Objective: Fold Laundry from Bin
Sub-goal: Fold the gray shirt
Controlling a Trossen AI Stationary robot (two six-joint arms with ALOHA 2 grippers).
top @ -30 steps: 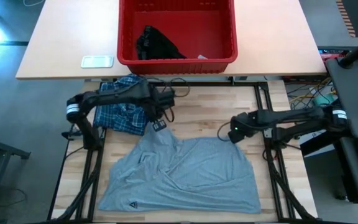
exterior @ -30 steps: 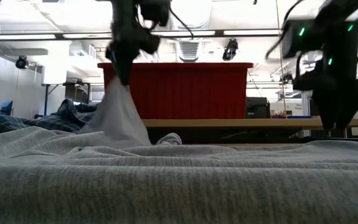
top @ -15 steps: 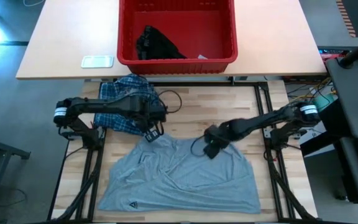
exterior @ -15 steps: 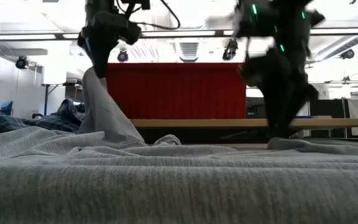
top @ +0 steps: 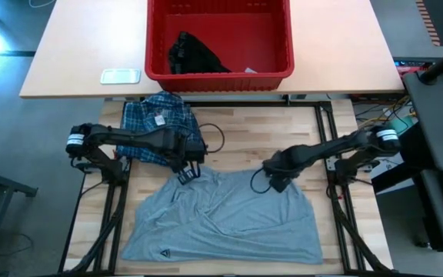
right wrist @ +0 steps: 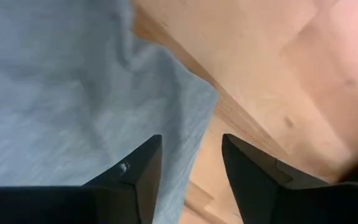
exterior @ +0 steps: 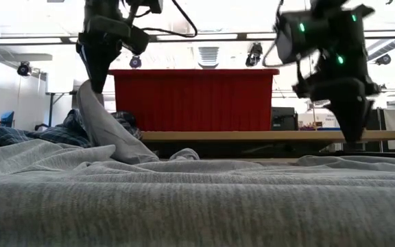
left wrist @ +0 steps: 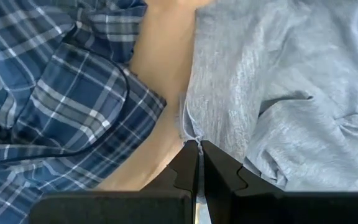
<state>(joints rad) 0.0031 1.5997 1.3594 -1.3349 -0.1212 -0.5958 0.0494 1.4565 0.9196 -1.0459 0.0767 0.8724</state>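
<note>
Left claw [top: 184, 175] pinching grey T-shirt [top: 229, 219] edge | right claw [top: 277, 185] spread above shirt corner, counter [right wrist: 278, 81] beneath

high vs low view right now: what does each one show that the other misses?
Only high: the small black garment lying inside the red bin, the grey T-shirt in full outline with its small logo, and a pale flat object on the tan table.

Only low: the shirt edge lifted off the table by the left gripper, and the room behind.

Both: bin, T-shirt, plaid shirt, the shut left gripper, and the open right gripper at the shirt's far edge.
</note>
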